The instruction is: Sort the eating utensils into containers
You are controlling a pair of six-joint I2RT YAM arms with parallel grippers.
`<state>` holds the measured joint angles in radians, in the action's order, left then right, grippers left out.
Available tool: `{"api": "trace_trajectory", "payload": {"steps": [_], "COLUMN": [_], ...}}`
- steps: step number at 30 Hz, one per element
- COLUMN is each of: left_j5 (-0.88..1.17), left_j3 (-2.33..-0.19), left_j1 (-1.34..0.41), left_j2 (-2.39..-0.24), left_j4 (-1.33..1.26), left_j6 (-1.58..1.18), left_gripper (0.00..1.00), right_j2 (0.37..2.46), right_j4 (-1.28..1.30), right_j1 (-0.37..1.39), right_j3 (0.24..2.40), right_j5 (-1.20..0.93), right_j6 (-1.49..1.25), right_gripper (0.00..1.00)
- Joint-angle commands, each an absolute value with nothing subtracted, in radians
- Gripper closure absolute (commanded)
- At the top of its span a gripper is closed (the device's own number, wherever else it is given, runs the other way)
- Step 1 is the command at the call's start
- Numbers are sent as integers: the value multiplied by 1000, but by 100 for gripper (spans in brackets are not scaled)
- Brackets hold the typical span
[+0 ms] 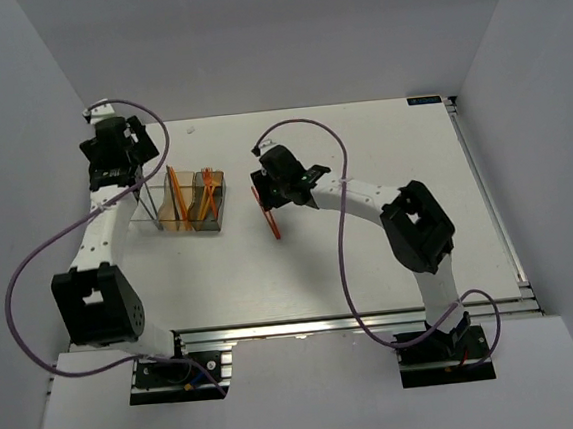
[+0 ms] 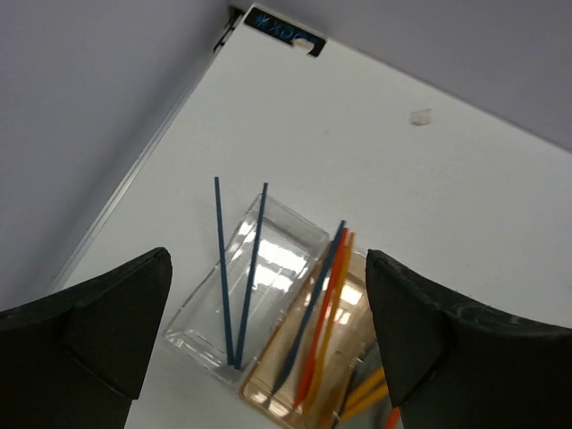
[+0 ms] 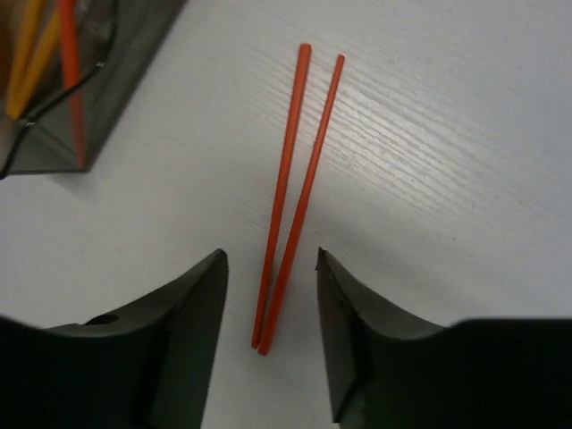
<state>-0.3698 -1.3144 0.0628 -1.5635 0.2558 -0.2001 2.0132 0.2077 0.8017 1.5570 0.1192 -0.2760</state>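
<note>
Two red sticks point(image 3: 281, 197) lie side by side on the white table, also seen in the top view point(image 1: 269, 216). My right gripper point(image 3: 268, 295) is open, and its fingers straddle the sticks' near ends without touching them; in the top view it point(image 1: 272, 193) sits right of the bins. Three joined bins stand left of centre. The clear bin point(image 2: 286, 223) holds two dark blue sticks point(image 2: 252, 268). The tan-orange bin point(image 2: 268, 393) holds a blue, a red-orange and an orange utensil point(image 2: 323, 313). The dark grey bin point(image 3: 134, 80) holds orange and red pieces. My left gripper point(image 2: 268, 357) is open and empty above the bins.
The bins stand in a row point(image 1: 181, 209) near the table's left edge, just under the left arm. A raised rail point(image 2: 134, 179) runs along that edge. A small white scrap point(image 2: 420, 116) lies on the far part of the table. Grey walls close in both sides.
</note>
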Motion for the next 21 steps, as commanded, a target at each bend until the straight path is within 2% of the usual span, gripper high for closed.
{"api": "trace_trajectory", "payload": {"steps": [1,3,4,8,21], "left_j5": [-212,-160,-138,-124,-2], "left_j3": [-1303,-1193,-1159,-1092,-1109], "left_j1": [64,64,64,64,64], "left_j2": [-1410,-1309,-1278,-1203,-1255], "left_j4": [348,313,290,287,295], "left_j6": [-295,-298,-302,-295,-316], "left_gripper": [2,2,2,2,2], "right_j2": [2083,2120,2131,2194,2166], "right_j4": [334,325,327,368,368], "right_j1": [802,802,804,808,842], "right_j3": [1656,1677,1687,1762,1732], "right_j5": [241,242,238,239,271], "right_j6": [-247,-232,-229,-224,-247], "right_gripper": [53,66,67,68,69]}}
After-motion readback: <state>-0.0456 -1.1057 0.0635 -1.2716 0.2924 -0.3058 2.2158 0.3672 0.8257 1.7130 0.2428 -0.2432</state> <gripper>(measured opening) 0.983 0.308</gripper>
